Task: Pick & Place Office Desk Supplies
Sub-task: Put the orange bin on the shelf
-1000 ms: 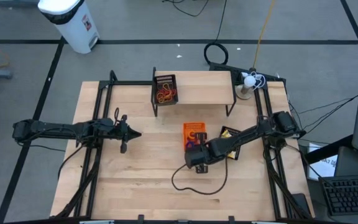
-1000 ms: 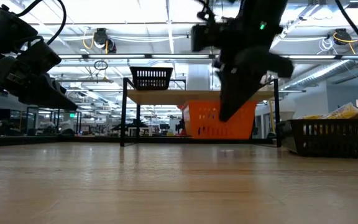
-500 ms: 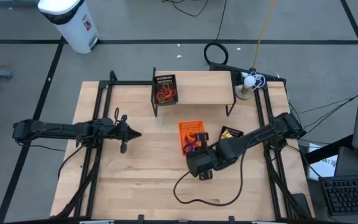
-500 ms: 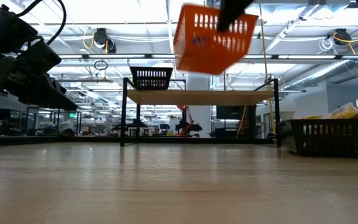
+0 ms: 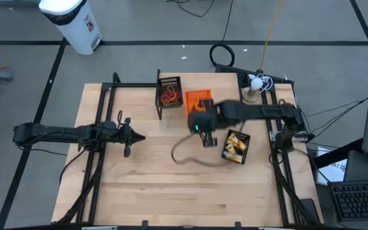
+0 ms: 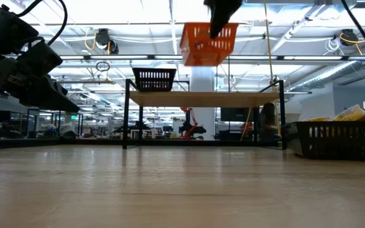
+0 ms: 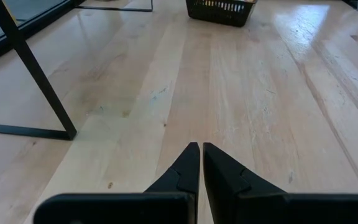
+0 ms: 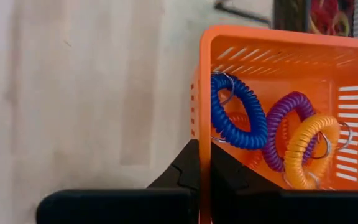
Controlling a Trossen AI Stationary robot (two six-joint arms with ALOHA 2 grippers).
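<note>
Right wrist view: the right gripper (image 8: pixel 200 163) is clenched on the near wall of a slotted orange plastic basket (image 8: pixel 278 46), its two dark fingers pinched together over the rim. Inside the basket lie at least four coiled spiral rings: a blue coil ring (image 8: pixel 232 112) nearest the gripped wall, a purple coil ring (image 8: pixel 286 121) beside it, an orange-yellow coil ring (image 8: pixel 306 149) overlapping the purple one, and a red-orange one partly hidden beneath them. Thin metal key loops show on the blue and orange-yellow coils. Pale wood table surface (image 8: pixel 79 93) lies below the basket.

Low view: the orange basket (image 6: pixel 208 43) hangs in the air, well above the table and higher than the top of the black-legged wooden shelf (image 6: pixel 201 98), tilted slightly.

High view: the right gripper (image 5: pixel 200 124) holds the basket (image 5: pixel 198 100) over the rear centre of the table, just beside a small black mesh tray (image 5: pixel 170 92) that holds a tangle of red and orange rubber bands (image 5: pixel 168 97). A second black mesh tray (image 5: pixel 236 146) with yellow oblong pieces (image 5: pixel 234 148) sits on the table, in front of the right arm and toward the right side.

Left gripper (image 5: pixel 130 137) waits over the left half of the table, well apart from all trays. Left wrist view: its fingers (image 7: pixel 185 168) are pressed together, holding nothing, above bare wood.
</note>
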